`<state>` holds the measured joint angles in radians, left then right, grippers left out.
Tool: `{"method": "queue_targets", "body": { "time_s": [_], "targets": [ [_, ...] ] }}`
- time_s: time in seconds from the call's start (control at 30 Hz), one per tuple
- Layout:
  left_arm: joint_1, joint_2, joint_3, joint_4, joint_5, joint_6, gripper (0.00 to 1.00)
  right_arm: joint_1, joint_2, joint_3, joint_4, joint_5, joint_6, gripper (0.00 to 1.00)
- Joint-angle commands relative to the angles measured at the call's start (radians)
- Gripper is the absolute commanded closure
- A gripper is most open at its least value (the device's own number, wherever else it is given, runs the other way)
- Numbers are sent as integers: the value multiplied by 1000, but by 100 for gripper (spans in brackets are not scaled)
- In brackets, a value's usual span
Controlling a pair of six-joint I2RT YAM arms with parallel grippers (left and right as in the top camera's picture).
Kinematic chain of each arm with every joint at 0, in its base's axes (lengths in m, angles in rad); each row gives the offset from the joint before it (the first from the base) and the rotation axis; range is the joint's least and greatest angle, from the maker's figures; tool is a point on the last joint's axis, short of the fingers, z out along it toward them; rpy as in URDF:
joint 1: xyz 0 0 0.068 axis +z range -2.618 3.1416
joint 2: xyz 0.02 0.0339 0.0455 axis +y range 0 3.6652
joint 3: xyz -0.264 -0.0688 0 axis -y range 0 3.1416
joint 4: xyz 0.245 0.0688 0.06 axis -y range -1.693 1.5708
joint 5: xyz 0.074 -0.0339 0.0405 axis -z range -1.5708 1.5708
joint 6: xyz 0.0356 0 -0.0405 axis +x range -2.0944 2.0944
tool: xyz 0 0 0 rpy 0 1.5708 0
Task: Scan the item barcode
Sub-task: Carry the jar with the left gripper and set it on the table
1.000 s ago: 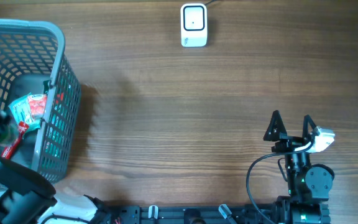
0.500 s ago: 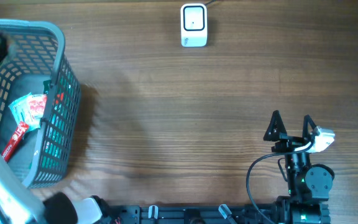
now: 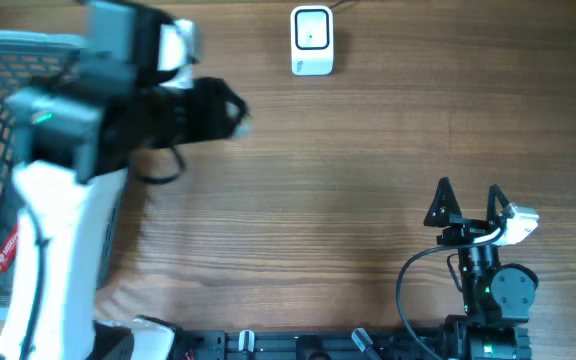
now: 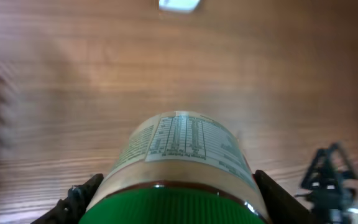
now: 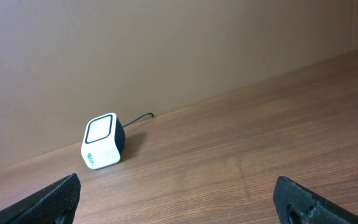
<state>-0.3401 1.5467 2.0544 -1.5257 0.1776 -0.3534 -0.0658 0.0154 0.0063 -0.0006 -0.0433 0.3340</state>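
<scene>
Over the left half of the table [image 3: 348, 160], we saw the left gripper [image 3: 230, 110] held out just past the rim of the grey basket [image 3: 8, 40], pointing to the right and blurred in the overhead view. Its wrist camera showed the fingers [image 4: 79, 199] partly closed on a jar [image 4: 182, 143], one on each side just behind the wide green lid [image 4: 179, 208]. The jar was tilted but nearer upright in that grip, lid toward the camera, with its pale label of fine print showing. We could not make out a barcode on the part that showed. The jar hung in the air above bare wood, touching nothing but the fingers. The white scanner [image 3: 312, 40] stood at the far edge of the table, ahead of the jar and somewhat to its right, well apart from it, with a dark cable running off behind it. Inside the basket, a red packet [image 3: 4, 248] showed beside the arm. The right gripper [image 3: 468, 198] sat low at the near right of the table, well apart from everything else. Its fingers [image 5: 51, 199] were spread wide with nothing between them, and its camera looked across the wood at the scanner.
</scene>
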Motion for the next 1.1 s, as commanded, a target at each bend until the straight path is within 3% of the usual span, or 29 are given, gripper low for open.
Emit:
{"method": "queue_targets", "body": {
  "time_s": [0.0,0.27,0.67,0.87,1.0,1.07],
  "targets": [
    [-150,80,-68,64,-94,-71,44,6,-6,-1,3,9,-17,0],
    [-329,338,-221,299,-92,-134,44,6,-6,-1,3,9,-17,0],
    [-491,660,-226,687,-93,-148,39,6,-6,-1,3,9,-17,0],
    [-546,728,-225,825,-103,-39,33,6,-6,-1,3,9,-17,0],
    [-549,728,-225,845,-108,-12,16,6,-6,-1,3,9,-17,0],
    [-549,727,-225,843,-108,6,0,6,-6,-1,3,9,-17,0]
  ]
}}
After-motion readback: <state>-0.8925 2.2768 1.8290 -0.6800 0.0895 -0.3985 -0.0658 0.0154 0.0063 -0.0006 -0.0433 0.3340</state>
